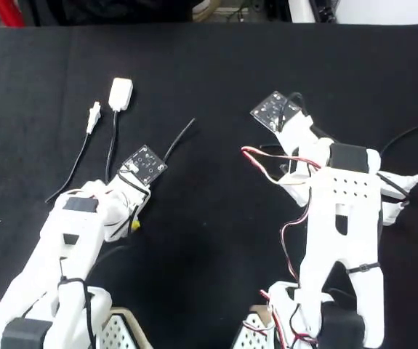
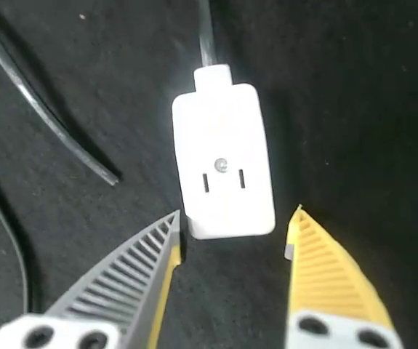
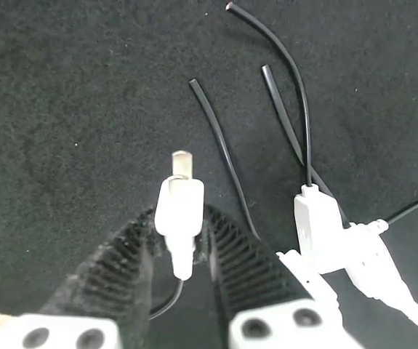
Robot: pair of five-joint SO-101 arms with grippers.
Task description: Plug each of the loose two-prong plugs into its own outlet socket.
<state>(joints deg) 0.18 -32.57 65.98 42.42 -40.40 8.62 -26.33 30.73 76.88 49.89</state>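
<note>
Just ahead of the open, empty left tool (image 2: 238,214) lies the outlet socket (image 2: 223,163), long axis in line with it; the right tool (image 3: 179,219) clamps a two-prong plug (image 3: 179,202), prongs pointing away.

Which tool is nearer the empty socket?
Left. The left tool is open, its fingertips either side of the socket's near end; the right tool sits away from it, shut on a plug.
</note>
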